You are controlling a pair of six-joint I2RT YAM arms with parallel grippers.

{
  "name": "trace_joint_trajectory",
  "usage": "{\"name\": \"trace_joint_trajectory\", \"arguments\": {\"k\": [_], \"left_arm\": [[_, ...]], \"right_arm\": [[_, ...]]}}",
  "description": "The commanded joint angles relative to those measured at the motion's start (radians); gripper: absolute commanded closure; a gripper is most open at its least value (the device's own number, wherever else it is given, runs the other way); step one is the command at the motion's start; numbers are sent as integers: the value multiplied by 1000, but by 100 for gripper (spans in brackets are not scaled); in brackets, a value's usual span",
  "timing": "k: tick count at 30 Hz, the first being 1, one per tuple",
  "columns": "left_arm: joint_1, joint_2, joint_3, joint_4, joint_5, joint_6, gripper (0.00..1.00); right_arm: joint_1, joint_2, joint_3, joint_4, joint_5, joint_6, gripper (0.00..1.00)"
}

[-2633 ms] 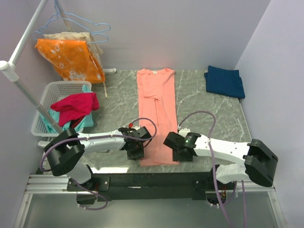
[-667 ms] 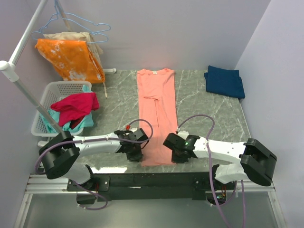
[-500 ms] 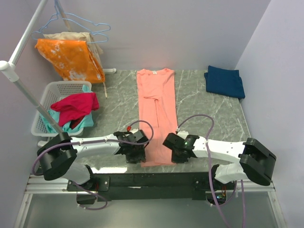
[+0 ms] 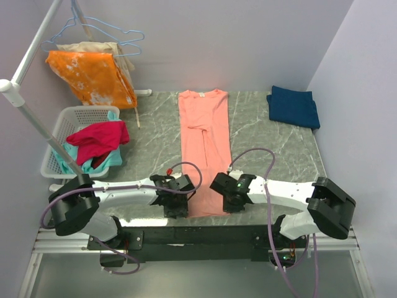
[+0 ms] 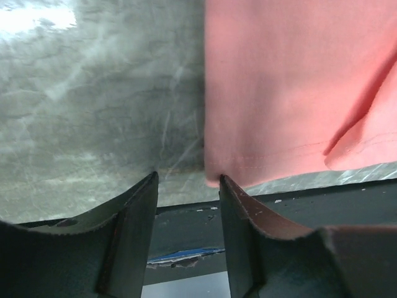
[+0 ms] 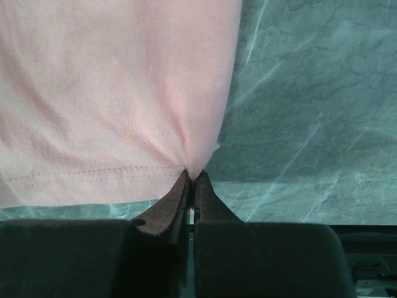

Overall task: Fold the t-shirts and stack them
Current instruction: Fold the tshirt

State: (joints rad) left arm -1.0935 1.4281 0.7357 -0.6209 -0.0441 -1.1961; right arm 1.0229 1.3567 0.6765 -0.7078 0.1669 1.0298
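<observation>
Overhead, the salmon-pink t-shirt lies as a long narrow strip down the middle of the marble table, collar at the far end and hem right at the near edge. The dark navy t-shirt sits folded in the far right corner, well apart. The left gripper and right gripper sit at the two near hem corners. Open tabletop runs along both sides of the strip. The basket stands off to the left, so carrying the hem toward the collar looks unobstructed.

In the left wrist view, the jaws stand apart over bare marble, with the stitched hem corner just at the tip of the inner finger and not yet between them. The table's edge falls away directly below, leaving little room to come in from the near side.

In the right wrist view, the jaws are closed on the other hem corner, and the cotton puckers into the pinch. The cloth looks light, thin and limp. It would likely sag and drag between the grips, so both hemmed corners, the firmest parts, are the sensible holds.
</observation>
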Motion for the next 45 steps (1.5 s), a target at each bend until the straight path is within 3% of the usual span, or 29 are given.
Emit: {"name": "trace_joint_trajectory", "arguments": {"k": [1, 17, 23, 29, 32, 39, 41, 45], "left_arm": [[-22, 60, 54, -30, -19, -11, 49], [-25, 72, 142, -68, -74, -56, 47], [-26, 158, 180, -62, -48, -39, 51], [-26, 143, 153, -112, -50, -83, 55], [-26, 144, 142, -108, -40, -86, 62], [-26, 164, 145, -102, -39, -82, 94], [-26, 169, 148, -114, -43, -82, 99], [-26, 163, 152, -137, -63, -85, 99]], "right_arm": [[5, 42, -23, -38, 20, -20, 100], [5, 36, -34, -21, 17, -24, 100], [3, 30, -46, -4, 10, -20, 100], [5, 24, -41, -1, 11, -24, 100], [3, 25, -41, 1, 13, -25, 100], [3, 28, -54, 8, 5, -25, 100], [5, 32, -55, 10, 3, -25, 100], [5, 41, -51, 4, 9, -22, 100]]}}
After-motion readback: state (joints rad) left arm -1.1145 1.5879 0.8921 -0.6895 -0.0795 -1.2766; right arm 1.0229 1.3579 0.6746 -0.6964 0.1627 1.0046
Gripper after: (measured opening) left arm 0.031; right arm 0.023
